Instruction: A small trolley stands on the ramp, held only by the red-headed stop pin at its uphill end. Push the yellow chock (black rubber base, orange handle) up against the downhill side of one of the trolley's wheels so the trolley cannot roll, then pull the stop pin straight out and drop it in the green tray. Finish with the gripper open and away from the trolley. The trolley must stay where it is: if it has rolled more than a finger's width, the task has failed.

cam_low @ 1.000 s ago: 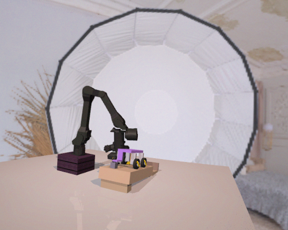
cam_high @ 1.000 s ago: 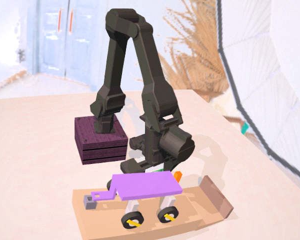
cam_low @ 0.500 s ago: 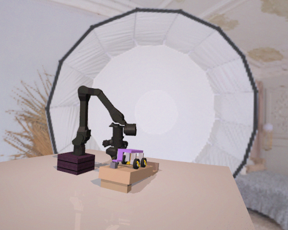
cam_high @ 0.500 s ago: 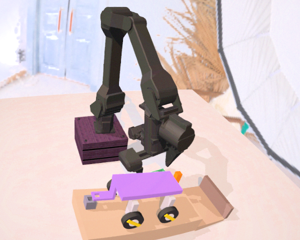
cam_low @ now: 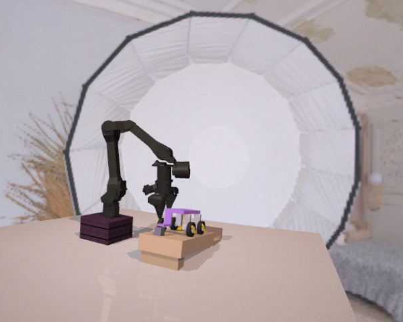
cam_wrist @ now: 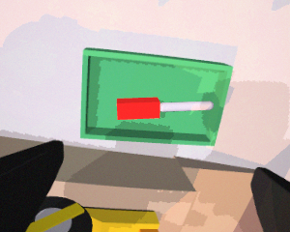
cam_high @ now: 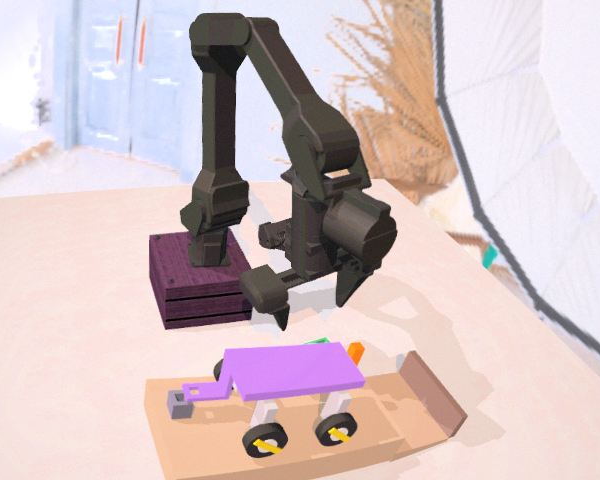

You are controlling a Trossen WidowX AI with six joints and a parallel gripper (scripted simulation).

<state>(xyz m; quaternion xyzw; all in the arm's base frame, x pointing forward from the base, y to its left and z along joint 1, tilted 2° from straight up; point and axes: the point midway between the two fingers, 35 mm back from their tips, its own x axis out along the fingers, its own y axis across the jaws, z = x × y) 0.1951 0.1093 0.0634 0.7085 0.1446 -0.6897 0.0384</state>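
Observation:
The red-headed stop pin (cam_wrist: 138, 108) lies flat in the green tray (cam_wrist: 135, 72) (cam_high: 318, 341). My gripper (cam_high: 312, 317) (cam_low: 164, 212) (cam_wrist: 159, 163) is wide open and empty, above the far side of the ramp. The purple trolley (cam_high: 295, 366) (cam_low: 184, 210) stands on the ramp (cam_high: 212, 444) (cam_low: 163, 244), its tongue at the grey bracket (cam_high: 179, 409) (cam_low: 158, 231), with no pin in the tongue's hole. The yellow chock (cam_wrist: 121, 219) sits against the downhill side of a far wheel (cam_wrist: 53, 219); its orange handle (cam_high: 356, 353) shows behind the trolley. The chock's rubber base is hidden.
A brown end board (cam_high: 432, 395) stands across the ramp's downhill end. The dark purple base block (cam_high: 202, 289) (cam_low: 106, 229) carries the arm, behind the ramp. The tray is on the table just beyond the ramp's far edge.

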